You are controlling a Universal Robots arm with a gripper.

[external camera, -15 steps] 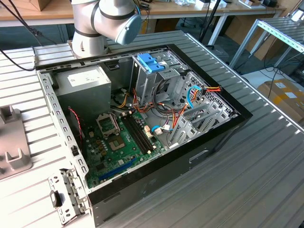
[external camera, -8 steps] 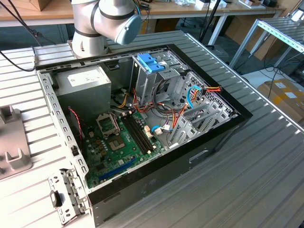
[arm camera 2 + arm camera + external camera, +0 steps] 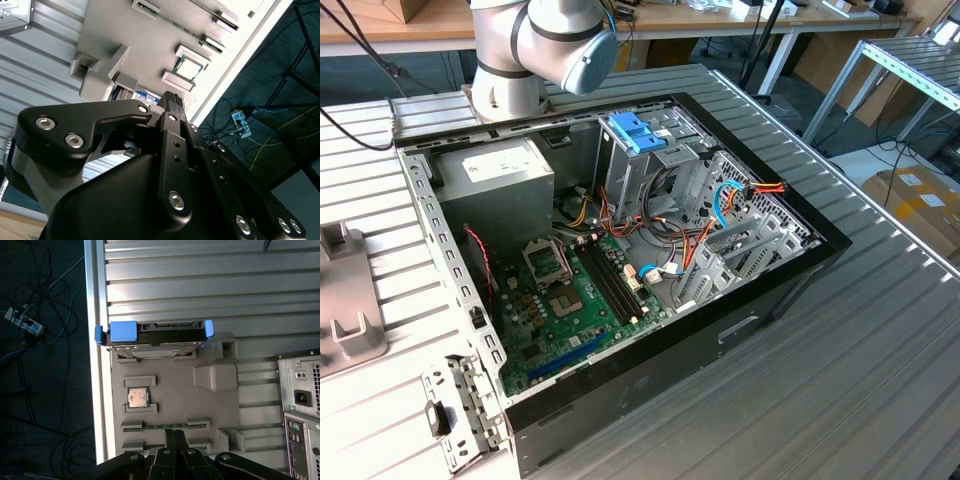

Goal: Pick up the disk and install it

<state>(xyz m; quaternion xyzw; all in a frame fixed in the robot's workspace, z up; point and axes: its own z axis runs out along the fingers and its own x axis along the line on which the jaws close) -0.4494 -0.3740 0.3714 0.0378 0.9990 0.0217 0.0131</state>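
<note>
Pick-up is judged to be the step in hand. The gripper is closed and empty, well apart from the disk, which is seated at the grey fixture's far end. Widened fingers are called for.

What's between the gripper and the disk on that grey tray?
In the first wrist view, a processor chip lies between the gripper and the disk, on the grey tray.
</note>
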